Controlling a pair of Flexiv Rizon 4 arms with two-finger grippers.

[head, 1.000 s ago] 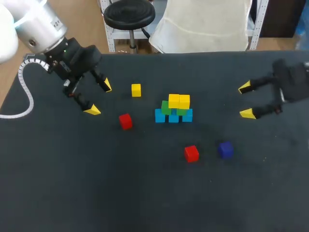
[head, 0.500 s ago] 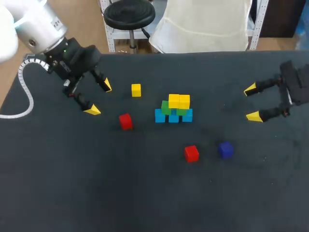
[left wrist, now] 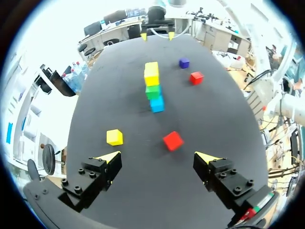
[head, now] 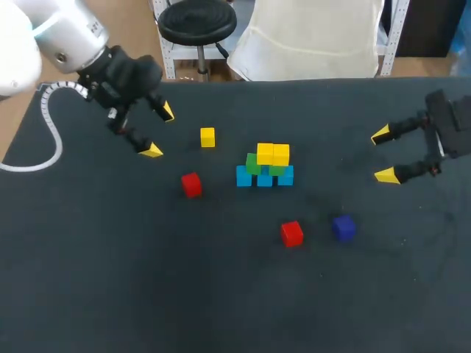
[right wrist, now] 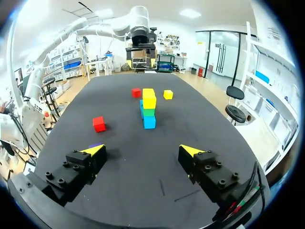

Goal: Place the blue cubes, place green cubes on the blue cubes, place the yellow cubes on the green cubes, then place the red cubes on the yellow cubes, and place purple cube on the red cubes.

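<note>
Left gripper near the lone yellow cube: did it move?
Yes. The left gripper moved toward the far edge of the table and slightly nearer the lone yellow cube, which stayed put.

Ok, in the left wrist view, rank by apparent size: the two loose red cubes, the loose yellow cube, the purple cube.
1. The near red cube and the loose yellow cube: about alike, not ranked.
2. The far red cube.
3. The purple cube, smallest.
Nearness to the camera may explain it.
</note>
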